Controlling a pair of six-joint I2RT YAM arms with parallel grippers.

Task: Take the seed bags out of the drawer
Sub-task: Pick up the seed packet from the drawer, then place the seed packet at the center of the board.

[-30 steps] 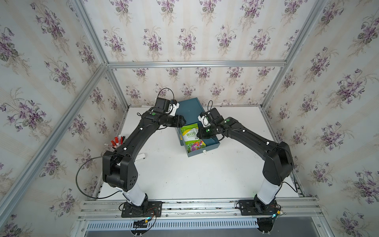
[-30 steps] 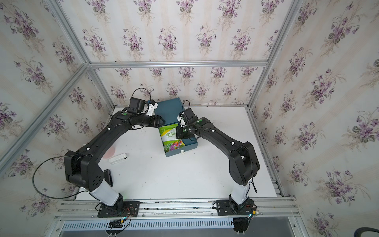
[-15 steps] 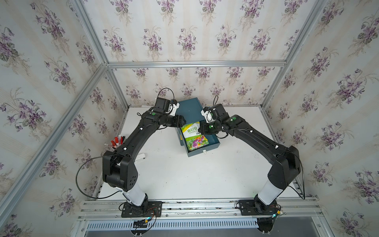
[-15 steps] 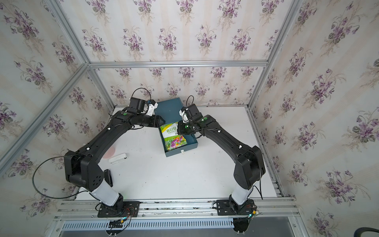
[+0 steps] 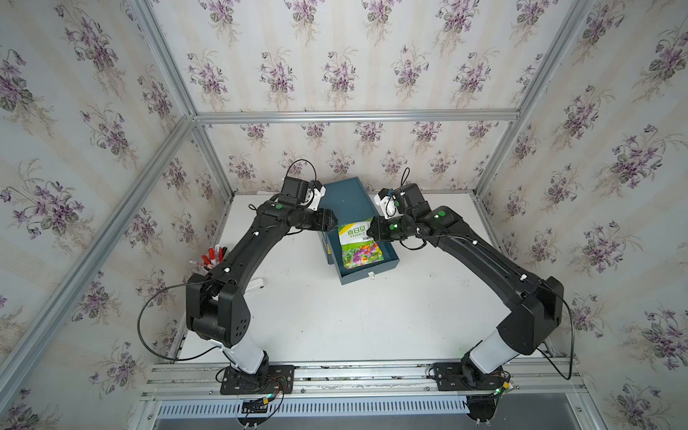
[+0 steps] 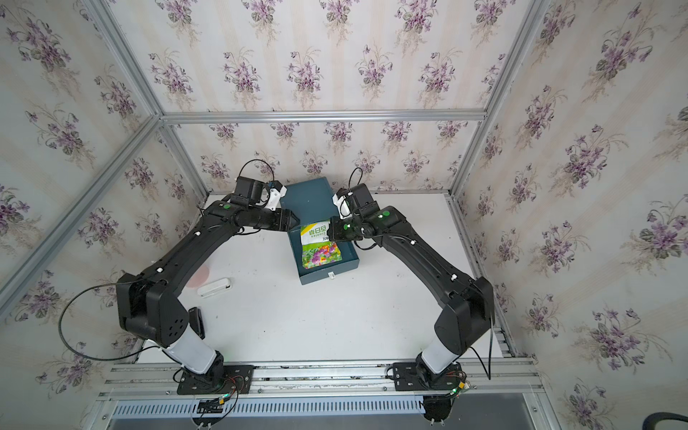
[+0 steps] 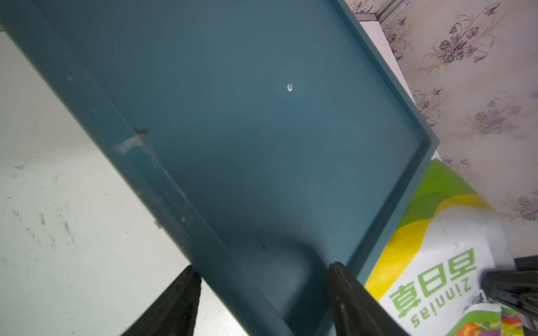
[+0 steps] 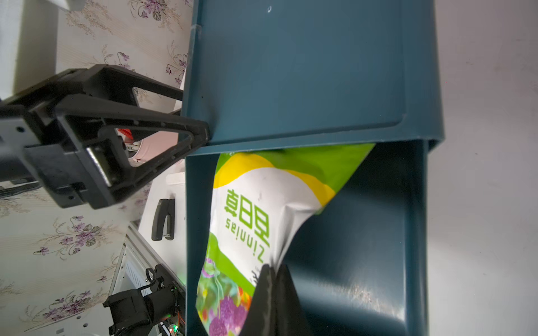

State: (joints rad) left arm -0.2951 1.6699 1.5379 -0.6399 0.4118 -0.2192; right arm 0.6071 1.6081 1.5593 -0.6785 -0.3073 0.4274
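Pinching one long edge of a flat, glossy green-and-white seed bag (image 8: 247, 209), the right fingers (image 8: 279, 296) are clenched on the film, which puckers into a crease running to their tips. The bag hangs slanted over the pulled-out teal plastic drawer (image 8: 364, 232). Its green-and-yellow top end sits at the mouth of the teal case (image 8: 305, 72), and its flower-photo end lies toward the drawer's front panel; both top views show it there (image 5: 359, 242) (image 6: 320, 244), within the drawer's outline (image 5: 372, 273). The left fingers (image 7: 180, 299) stand apart from the bag, just beside its top corner, straddling a side edge of the case (image 7: 233, 116) — one outside over the white surface (image 5: 353, 316), one on the recessed top. Whether they clamp that edge or only bracket it I cannot tell. Counted: one seed bag in sight, one drawer, one case, two arms. On the robot's left side of the surface are one holder of red-capped pens (image 5: 210, 257), one white oblong object (image 6: 214, 287) and one black stapler (image 8: 163, 219). On the bag's white panel three bold green Chinese characters stand over the word "Zinnias" — all of it upside down in both top views. Smaller print by the right fingertips is too small to read.
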